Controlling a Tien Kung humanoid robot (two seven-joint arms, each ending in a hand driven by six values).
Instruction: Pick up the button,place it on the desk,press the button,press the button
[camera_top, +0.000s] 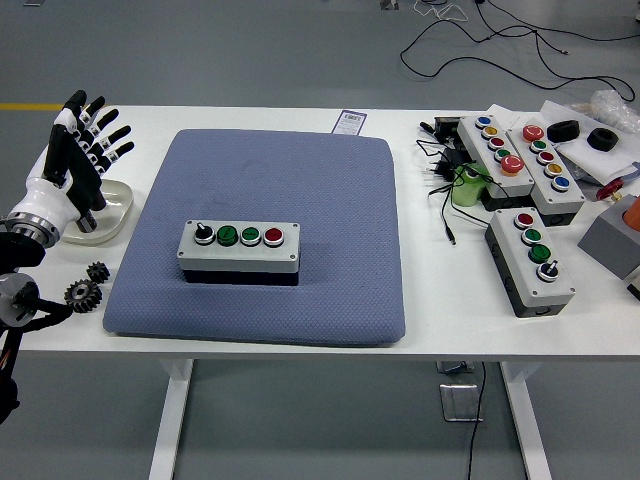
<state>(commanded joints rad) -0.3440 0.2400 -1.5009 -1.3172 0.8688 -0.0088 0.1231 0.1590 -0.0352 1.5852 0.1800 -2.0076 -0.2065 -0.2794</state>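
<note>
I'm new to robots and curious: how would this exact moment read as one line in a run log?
left robot hand: open, raised at table's left edge | button box: on blue mat, untouched | right arm: out of view

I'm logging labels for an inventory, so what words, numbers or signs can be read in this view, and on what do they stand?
No text here can be read.
Small card at the blue mat's far edge: dark print, too small to read.
Button box on the mat: no legible labels by its selector, two green buttons or red button.
Three button boxes at the right: no readable markings.
</note>
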